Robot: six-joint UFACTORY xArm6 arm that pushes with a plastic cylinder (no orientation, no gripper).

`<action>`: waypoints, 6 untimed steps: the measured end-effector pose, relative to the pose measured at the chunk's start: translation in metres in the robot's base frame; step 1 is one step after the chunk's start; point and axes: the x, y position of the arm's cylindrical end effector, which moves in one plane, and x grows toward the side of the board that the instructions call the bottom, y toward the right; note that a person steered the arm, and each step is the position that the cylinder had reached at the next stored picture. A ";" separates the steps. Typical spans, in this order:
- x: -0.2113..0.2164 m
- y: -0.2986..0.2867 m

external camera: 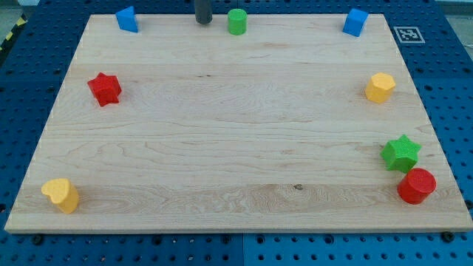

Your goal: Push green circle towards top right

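My tip [203, 22] stands just left of the green circle [236, 21], a short upright cylinder at the bench's [236, 148] top edge; there is no hand on the rod to open or close

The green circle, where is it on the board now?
The green circle stands at the view's top edge, near the middle, just right of my tip and far left of a blue block.

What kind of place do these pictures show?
Probably a robotics lab bench: a wooden board lies on a blue perforated table, a printed marker tag sits beside it, and my tip stands left of the green circle.
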 end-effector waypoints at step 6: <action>0.022 0.064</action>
